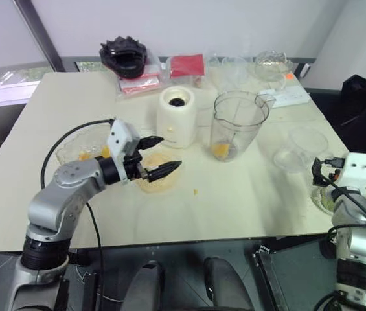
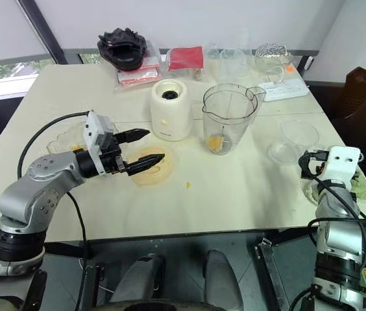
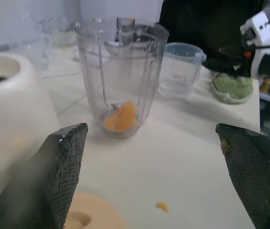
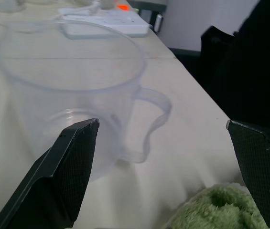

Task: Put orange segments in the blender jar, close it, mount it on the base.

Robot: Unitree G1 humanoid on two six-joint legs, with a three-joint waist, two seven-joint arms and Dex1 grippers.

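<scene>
Hovering with the left gripper over the flat, round, peach-coloured lid, fingers spread apart and empty, on near side of the white blender base. Standing right of this base, the uncapped blender jar, one orange segment at bottom. Well to the right, right gripper also spread wide, empty, beside a clear measuring cup.

Silver arms, white wrist housings, black cables, seemingly mesh-textured fingers.

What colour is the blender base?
The base is cream white with a black socket on top, clearest in the right eye view.
</scene>
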